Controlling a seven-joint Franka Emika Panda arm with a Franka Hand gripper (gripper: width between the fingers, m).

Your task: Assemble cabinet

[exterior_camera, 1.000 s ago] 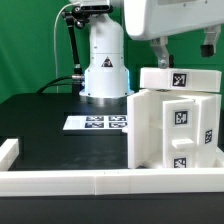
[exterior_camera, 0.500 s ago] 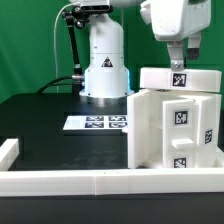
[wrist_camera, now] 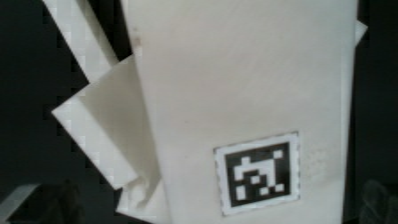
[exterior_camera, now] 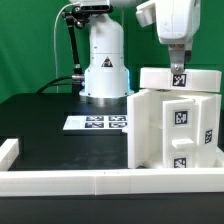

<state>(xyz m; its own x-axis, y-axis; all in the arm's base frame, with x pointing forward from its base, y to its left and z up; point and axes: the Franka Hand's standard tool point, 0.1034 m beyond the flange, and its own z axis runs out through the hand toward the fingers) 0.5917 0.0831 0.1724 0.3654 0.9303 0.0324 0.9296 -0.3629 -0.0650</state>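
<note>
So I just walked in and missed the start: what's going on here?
A robot arm is putting a white cabinet together. Its gripper is right above the cabinet's top piece, at or very near its surface; it is open and grips nothing. The cabinet stands against the white frame rail, and the marker board lies on the table behind it.

green backdrop [exterior_camera: 30, 45] (plain), black table [exterior_camera: 50, 125]
</note>
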